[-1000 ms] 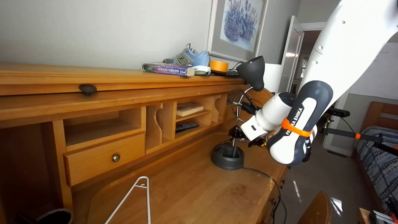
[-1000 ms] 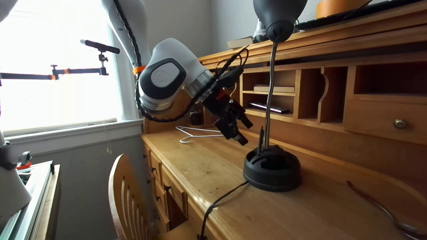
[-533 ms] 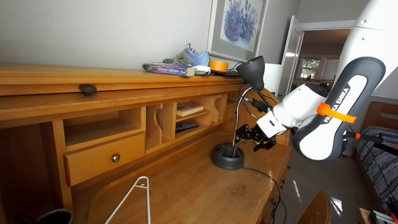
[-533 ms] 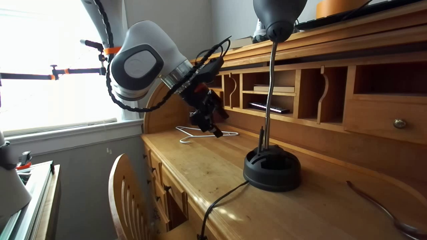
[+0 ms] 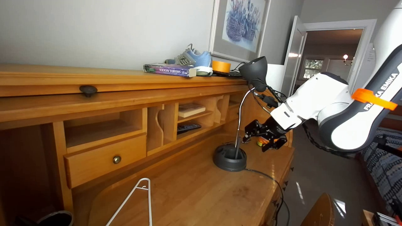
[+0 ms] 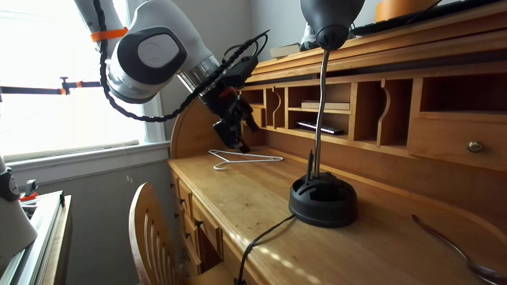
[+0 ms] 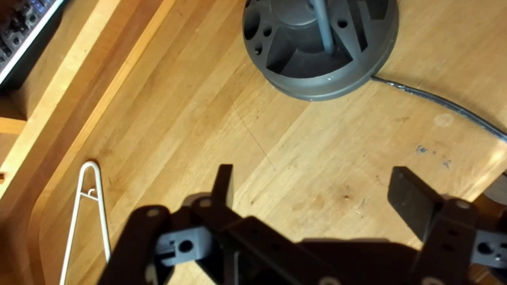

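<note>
My black gripper (image 7: pixel 311 174) stands open above the wooden desk (image 7: pixel 253 138), its fingers wide apart with only desktop showing between them. A white hanger (image 7: pixel 103 213) lies on the desk to the left in the wrist view. Beyond the fingertips, at the top of that view, sits the round black base of a desk lamp (image 7: pixel 336 85), its cord trailing right. In an exterior view the gripper (image 6: pixel 249 138) hovers over the far end of the desk, above the hanger (image 6: pixel 253 161). Elsewhere the gripper (image 5: pixel 255 143) appears to the right of the lamp's stem, touching nothing that I can see.
The lamp's shade (image 5: pixel 254 70) rises on a thin neck. Cubbies along the back hold a book (image 5: pixel 191 110) and a remote (image 5: pixel 188 127). A spoon (image 6: pixel 455 249) lies on the desk; a chair (image 6: pixel 152 237) stands at its front. Shoes (image 5: pixel 199 59) sit on top.
The arm has swung away from the lamp and risen somewhat, rightward in an exterior view and leftward in the opposite-facing one. Hanger and lamp have stayed put.
</note>
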Robot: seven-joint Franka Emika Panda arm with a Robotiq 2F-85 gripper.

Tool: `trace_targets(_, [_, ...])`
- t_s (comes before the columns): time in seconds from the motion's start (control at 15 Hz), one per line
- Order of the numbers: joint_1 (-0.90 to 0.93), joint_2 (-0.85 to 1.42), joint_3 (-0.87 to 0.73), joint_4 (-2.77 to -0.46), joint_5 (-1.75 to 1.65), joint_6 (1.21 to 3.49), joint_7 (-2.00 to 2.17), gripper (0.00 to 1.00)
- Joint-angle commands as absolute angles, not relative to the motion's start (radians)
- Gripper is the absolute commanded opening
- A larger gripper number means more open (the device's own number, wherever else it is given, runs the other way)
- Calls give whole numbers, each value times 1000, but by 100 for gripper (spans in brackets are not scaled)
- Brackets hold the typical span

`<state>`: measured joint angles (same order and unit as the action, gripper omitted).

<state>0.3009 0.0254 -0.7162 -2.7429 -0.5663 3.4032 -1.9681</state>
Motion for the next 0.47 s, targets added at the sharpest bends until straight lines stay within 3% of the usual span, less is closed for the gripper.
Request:
trace_targets(0.0, [272,-11,-718,-2743,-760,3375,-1801,100])
trace_targets(0.07, [135,5,-562,-2743,-669,3395,-1881,100])
trace_targets(0.4, [131,3,-564,-2742,-719,3395,-1829,100])
